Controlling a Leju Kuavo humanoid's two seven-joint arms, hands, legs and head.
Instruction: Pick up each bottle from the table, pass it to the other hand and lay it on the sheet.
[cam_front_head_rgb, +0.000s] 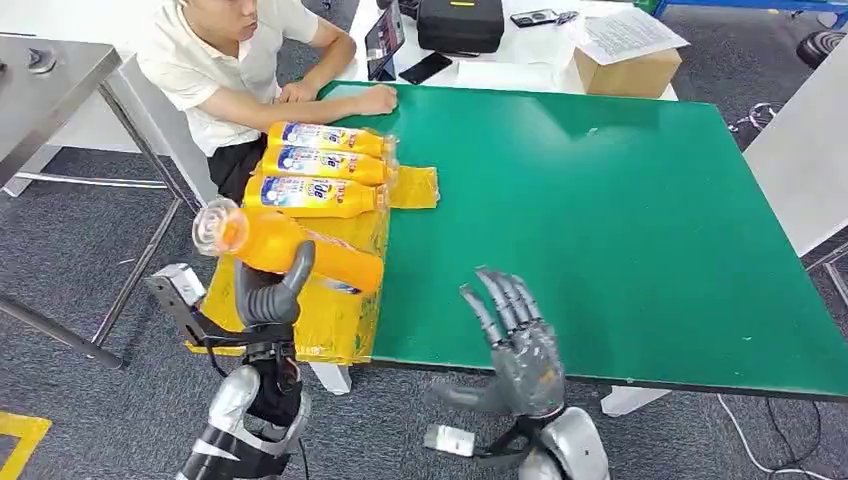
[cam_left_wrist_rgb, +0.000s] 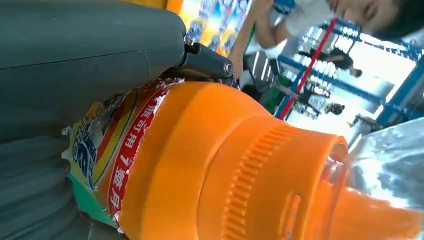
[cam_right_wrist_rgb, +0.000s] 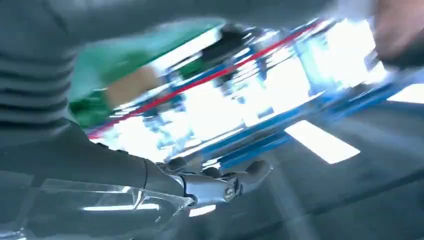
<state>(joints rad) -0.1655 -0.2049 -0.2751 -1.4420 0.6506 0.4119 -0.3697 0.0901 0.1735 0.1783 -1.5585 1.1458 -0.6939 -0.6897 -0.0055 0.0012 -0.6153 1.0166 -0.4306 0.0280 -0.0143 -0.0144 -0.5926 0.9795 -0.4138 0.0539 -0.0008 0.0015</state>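
Observation:
My left hand (cam_front_head_rgb: 268, 298) grips an orange bottle (cam_front_head_rgb: 290, 248) around its body, holding it on its side above the near end of the yellow sheet (cam_front_head_rgb: 340, 310), clear cap pointing left. Up close, the left wrist view shows the bottle's orange shoulder (cam_left_wrist_rgb: 210, 165) and torn label under my thumb (cam_left_wrist_rgb: 90, 45). Three more orange bottles (cam_front_head_rgb: 322, 165) lie side by side on the far part of the sheet. My right hand (cam_front_head_rgb: 520, 345) hovers at the table's near edge, fingers spread and empty; its thumb (cam_right_wrist_rgb: 200, 185) appears in the blurred right wrist view.
A person in a white shirt (cam_front_head_rgb: 225, 60) sits at the far left corner, one hand on the green table (cam_front_head_rgb: 600, 210). A cardboard box (cam_front_head_rgb: 630, 70), papers, a black case (cam_front_head_rgb: 460, 22) and a phone sit beyond the table. A metal table (cam_front_head_rgb: 50, 70) stands left.

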